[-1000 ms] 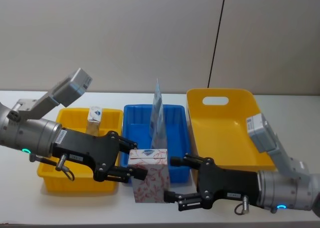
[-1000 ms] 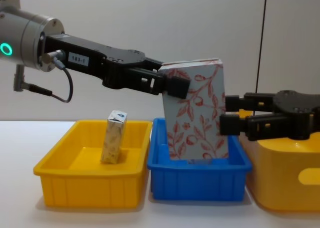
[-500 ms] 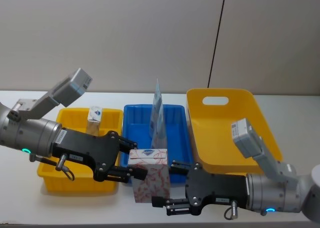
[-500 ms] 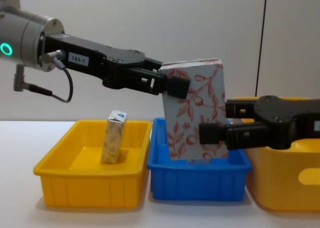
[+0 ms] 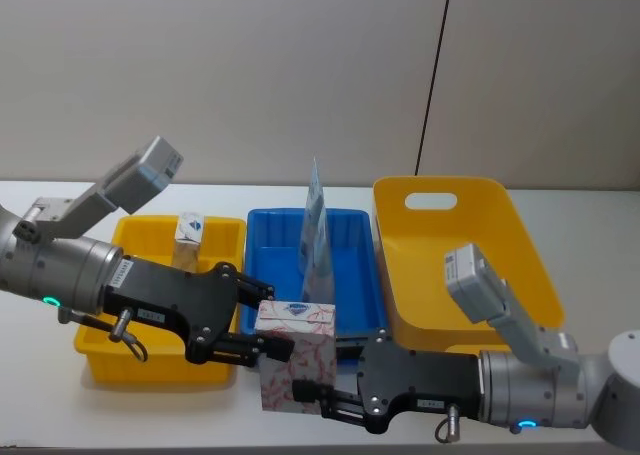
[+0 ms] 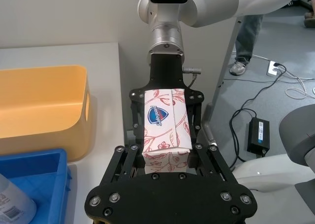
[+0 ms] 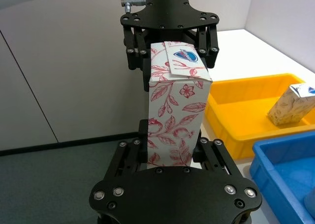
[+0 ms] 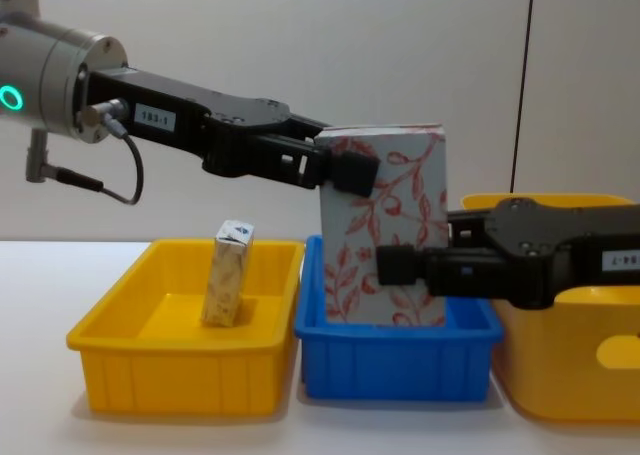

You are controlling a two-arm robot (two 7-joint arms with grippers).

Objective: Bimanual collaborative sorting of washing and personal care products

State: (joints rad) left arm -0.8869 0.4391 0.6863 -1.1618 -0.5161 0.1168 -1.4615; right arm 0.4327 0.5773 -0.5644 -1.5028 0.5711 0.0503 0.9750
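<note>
"183-1" is printed in black on a white sticker [image 8: 153, 119] fixed to the black left arm [image 8: 215, 135]; a blue shield emblem [image 6: 156, 116] with white script, seemingly "Safeguard", is borne on the top flap of the white cardboard box with red leaf-vine print [image 6: 167, 140]

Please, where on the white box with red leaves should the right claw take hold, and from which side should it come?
Probably the lower half of the box, coming level from the robot's right, across its two broad flat faces. The box stands upright and the left claw clamps its upper part from the left, leaving the lower half free, where the right claw sits.
</note>
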